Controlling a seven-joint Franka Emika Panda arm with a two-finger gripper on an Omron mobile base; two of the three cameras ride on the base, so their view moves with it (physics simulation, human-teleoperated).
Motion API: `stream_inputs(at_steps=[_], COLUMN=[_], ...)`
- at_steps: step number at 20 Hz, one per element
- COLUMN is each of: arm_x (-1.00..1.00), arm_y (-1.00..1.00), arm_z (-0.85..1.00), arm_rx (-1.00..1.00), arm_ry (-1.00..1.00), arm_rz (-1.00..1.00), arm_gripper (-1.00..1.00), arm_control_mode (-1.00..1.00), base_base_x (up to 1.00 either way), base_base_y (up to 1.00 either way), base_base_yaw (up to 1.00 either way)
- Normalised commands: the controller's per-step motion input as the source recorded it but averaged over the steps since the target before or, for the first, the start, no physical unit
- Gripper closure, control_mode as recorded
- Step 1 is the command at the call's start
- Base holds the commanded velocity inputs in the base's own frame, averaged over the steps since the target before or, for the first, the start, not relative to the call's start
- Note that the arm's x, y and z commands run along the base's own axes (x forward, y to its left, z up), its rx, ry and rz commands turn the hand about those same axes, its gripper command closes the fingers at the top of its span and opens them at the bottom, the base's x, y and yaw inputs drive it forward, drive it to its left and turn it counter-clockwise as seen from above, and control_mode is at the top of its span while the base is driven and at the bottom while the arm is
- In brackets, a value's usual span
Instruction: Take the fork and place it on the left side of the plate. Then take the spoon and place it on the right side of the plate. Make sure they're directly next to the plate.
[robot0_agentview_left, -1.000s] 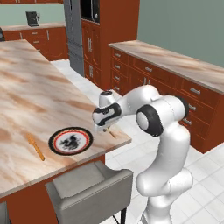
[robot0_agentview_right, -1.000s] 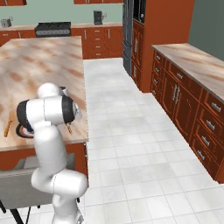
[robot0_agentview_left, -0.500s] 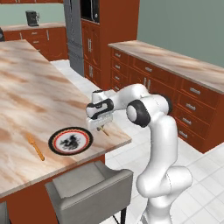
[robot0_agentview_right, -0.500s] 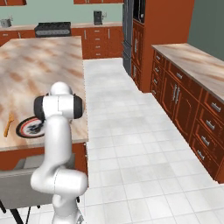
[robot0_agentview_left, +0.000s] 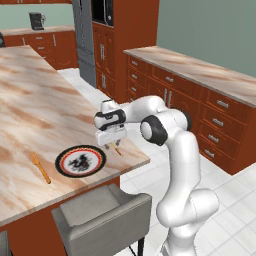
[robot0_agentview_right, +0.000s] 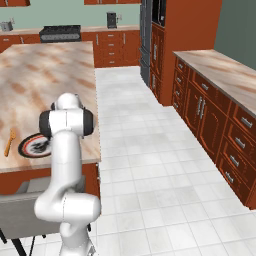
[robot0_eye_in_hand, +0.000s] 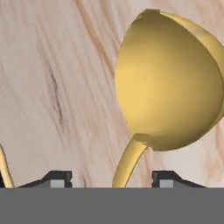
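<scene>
The spoon lies between the parted jaws, seemingly untouched by either fingertip.

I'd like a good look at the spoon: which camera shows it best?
The hand view: the spoon looms close, its round yellow bowl and curved handle clear. The left base view gives a thin sliver of it beside the plate.

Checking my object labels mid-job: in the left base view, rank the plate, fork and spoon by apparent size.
1. plate, clearly the largest.
2. fork, slim, roughly as long as the plate is wide.
3. spoon, smallest as seen, though the claw above covers part of it, so its full length is unsure.
</scene>
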Motion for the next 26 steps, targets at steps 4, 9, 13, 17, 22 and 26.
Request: stream_inputs(at_steps=[4,9,13,17,22,26], arm_x=[-0.62,-0.79,-0.95,-1.00,-1.00,-0.99], arm_y=[0.00,0.00,-0.04,-0.13,-0.18,-0.18], arm_z=[0.48,0.57,0.59,0.58,0.56,0.67], arm_rx=[0.00,0.00,0.00,0.00,-0.03,-0.06], arm_ry=[-0.08,-0.09,-0.12,-0.19,-0.27,-0.31], arm_rz=[-0.01,-0.03,-0.05,-0.04,-0.04,-0.03], arm_gripper=[-1.00,-1.00,-1.00,-1.00,-1.00,-1.00], arm_control_mode=[-1.00,-1.00,-1.00,-1.00,-1.00,-1.00], base_base_x=[0.00,0.00,0.00,0.00,0.00,0.00], base_base_y=[0.00,0.00,0.00,0.00,0.00,0.00], base_base_yaw=[0.00,0.00,0.00,0.00,0.00,0.00])
